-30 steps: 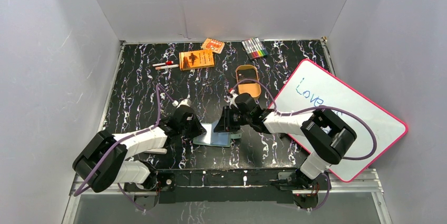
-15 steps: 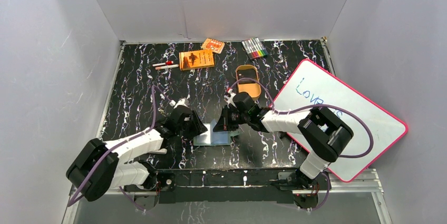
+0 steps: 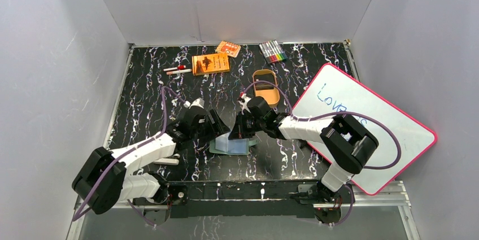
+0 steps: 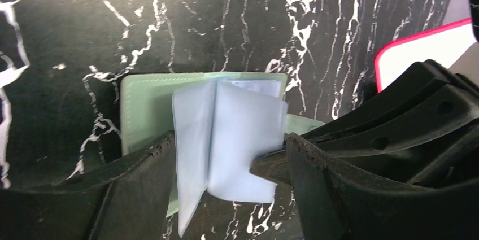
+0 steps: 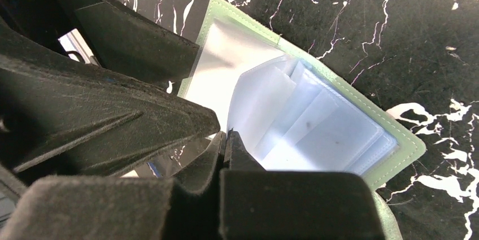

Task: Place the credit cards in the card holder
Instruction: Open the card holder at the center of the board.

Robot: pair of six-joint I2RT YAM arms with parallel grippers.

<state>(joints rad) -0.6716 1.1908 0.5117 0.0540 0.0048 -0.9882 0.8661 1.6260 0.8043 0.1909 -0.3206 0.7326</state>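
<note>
The card holder lies open on the black marbled table between both arms, sage-green cover down and pale blue sleeves fanned upward. My left gripper is open, and its two fingers straddle the raised sleeves without closing on them. Reaching in from the right, my right gripper is shut, its fingertips pinching the edge of one sleeve page. The sleeve pockets in view look empty. No credit cards show in any view.
A golden oval tin stands just behind the grippers. A pink-rimmed whiteboard fills the right side. Along the back lie an orange booklet, a small orange packet, several markers and two pens.
My left gripper has opened and risen, so its fingers now straddle the sleeves. My right gripper has closed on a sleeve page and shifted slightly left.
</note>
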